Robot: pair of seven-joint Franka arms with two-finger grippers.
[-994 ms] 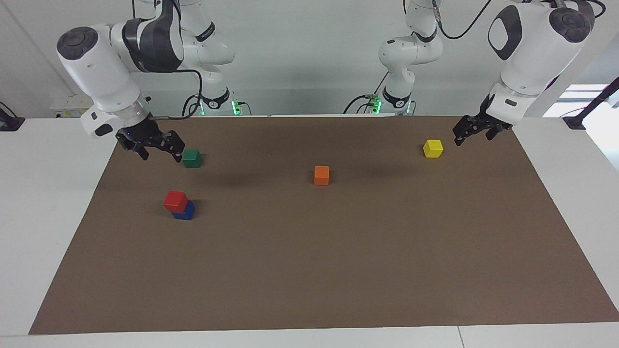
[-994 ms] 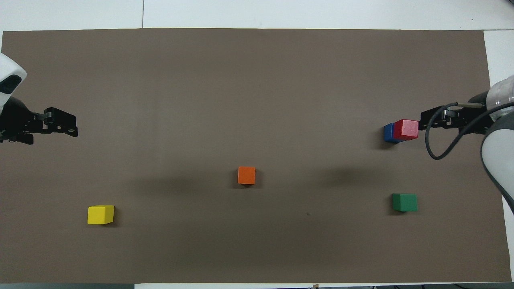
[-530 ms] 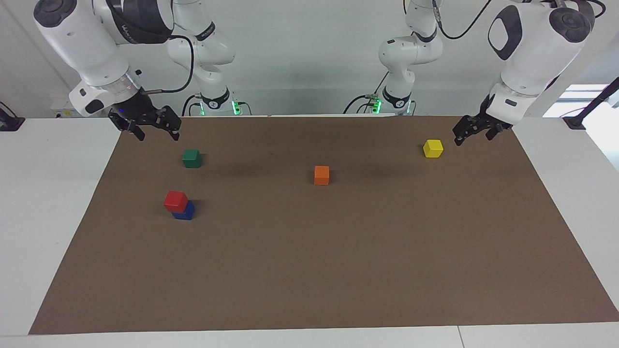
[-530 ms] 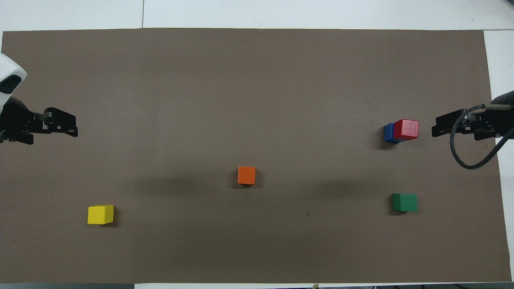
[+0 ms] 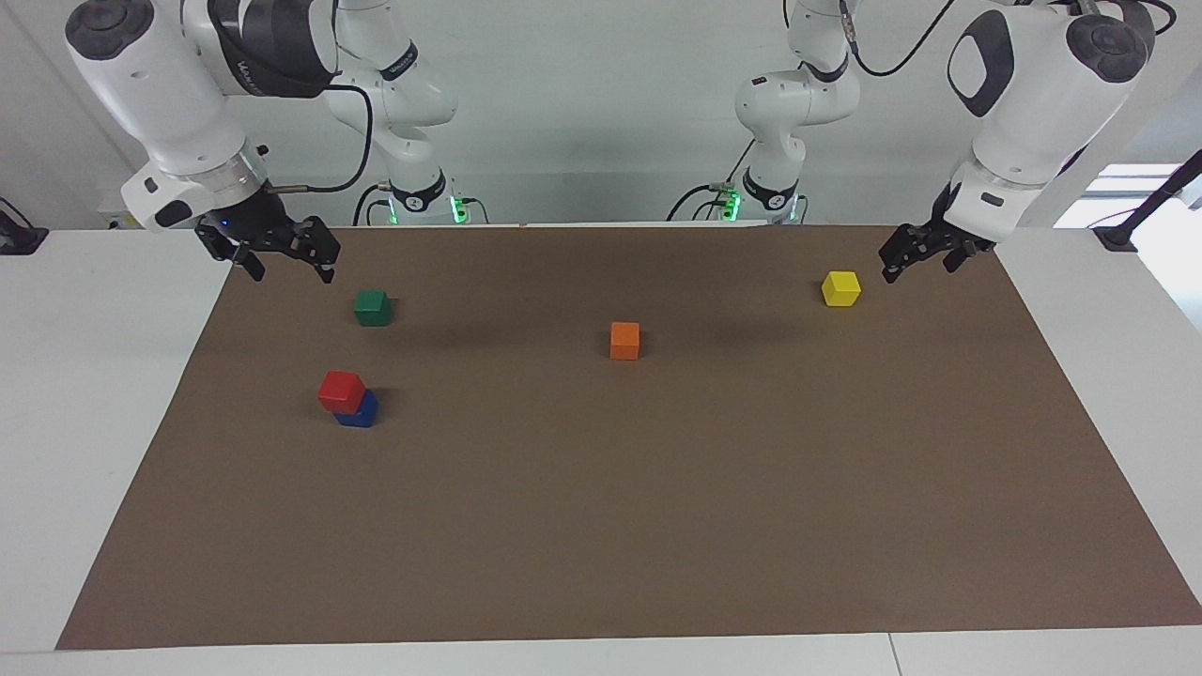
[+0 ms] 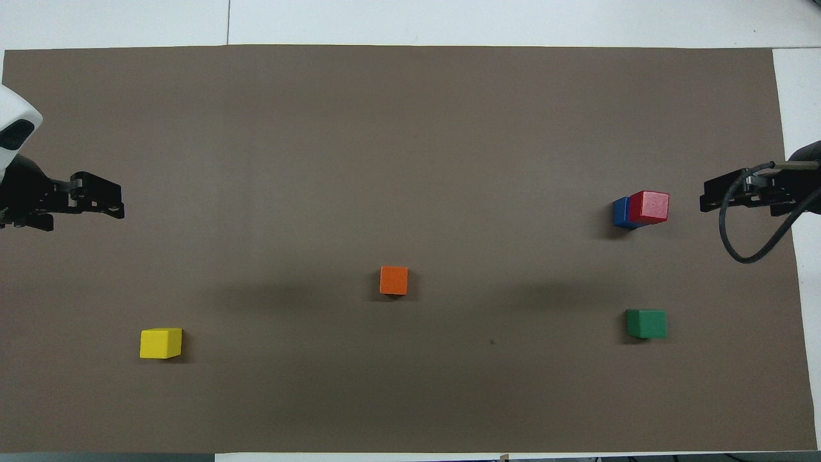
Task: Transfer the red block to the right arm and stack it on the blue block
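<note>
The red block (image 5: 341, 391) sits on top of the blue block (image 5: 362, 413), shifted a little off square so part of the blue top shows. This stack serves as the landmark; it stands on the brown mat (image 5: 601, 526) toward the right arm's end of the worktop (image 5: 84, 394), a short way in from that end's mat edge.

The green block (image 5: 373, 307) lies nearer to the robots than the stack, well apart from it. The orange block (image 5: 624, 340) lies toward the left arm's end from the stack, about mid-mat, with bare mat between. The yellow block (image 5: 840, 287) is much farther along toward the left arm's end, close to the mat's robot-side edge.

The right claw (image 5: 282, 263) hangs in the air over the middle of the mat's edge at the right arm's end, clear of the stack and of the green block, fingers spread and holding nothing. The left claw (image 5: 916, 258) waits over the mat edge at the left arm's end, well away from the yellow block, also spread and empty.

The wide strip of mat farther from the robots than the stack carries no blocks.
</note>
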